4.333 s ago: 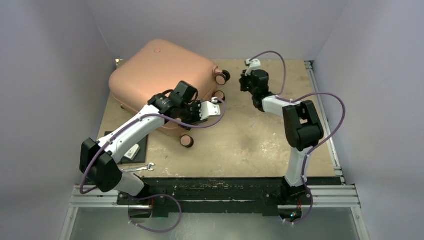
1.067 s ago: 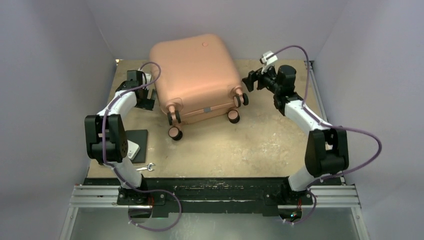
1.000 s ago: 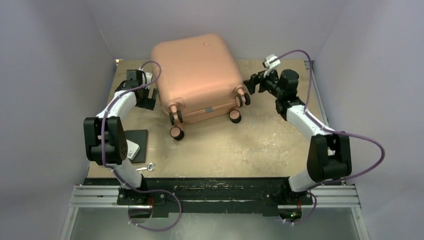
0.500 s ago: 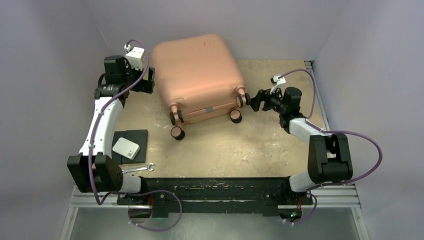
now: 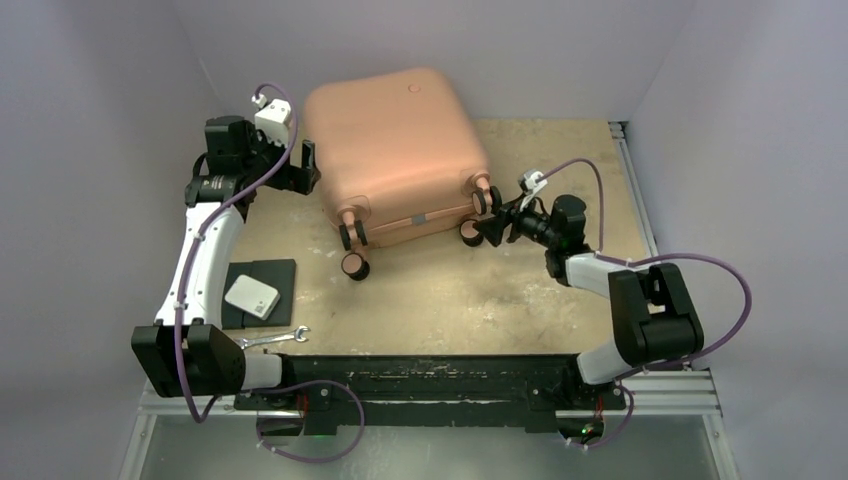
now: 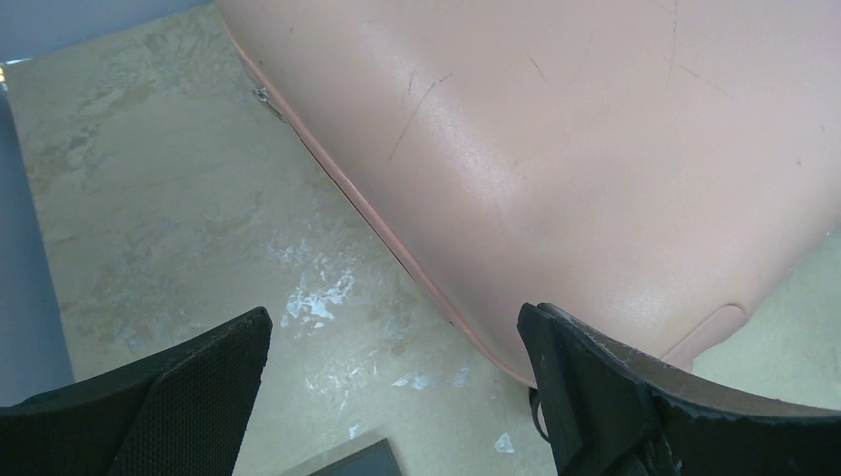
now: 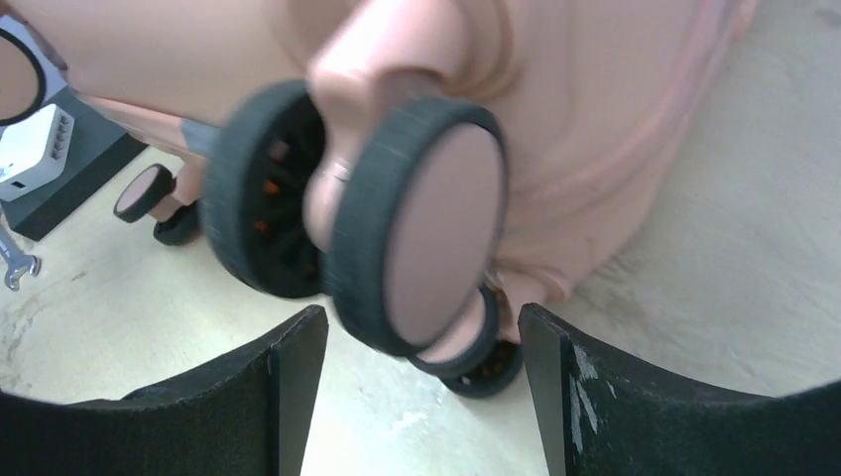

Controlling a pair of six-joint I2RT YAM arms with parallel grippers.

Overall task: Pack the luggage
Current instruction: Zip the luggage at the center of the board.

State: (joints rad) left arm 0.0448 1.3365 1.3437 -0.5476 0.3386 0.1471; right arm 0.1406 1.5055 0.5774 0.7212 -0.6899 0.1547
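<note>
The luggage (image 5: 395, 140) is a salmon-pink suitcase lying shut at the back of the table, wheels toward me. My left gripper (image 5: 308, 167) hovers open beside its left edge. In the left wrist view the pink shell (image 6: 595, 149) fills the upper right, and the gripper (image 6: 397, 382) has only bare table between its fingers. My right gripper (image 5: 485, 228) is open, low at the luggage's near right corner. Its fingers (image 7: 421, 377) stand either side of a small wheel (image 7: 476, 347) just ahead, with a double wheel (image 7: 397, 218) blurred above it.
A flat black pad (image 5: 275, 275) with a white box (image 5: 251, 297) on it lies at the near left, with a small wrench (image 5: 283, 337) in front of it. Grey walls close in the table on three sides. Purple cables loop off both arms.
My right gripper has come down and toward me along the luggage's right side to the wheels, its jaws opening wide. My left arm has lifted and swung to the luggage's left edge.
</note>
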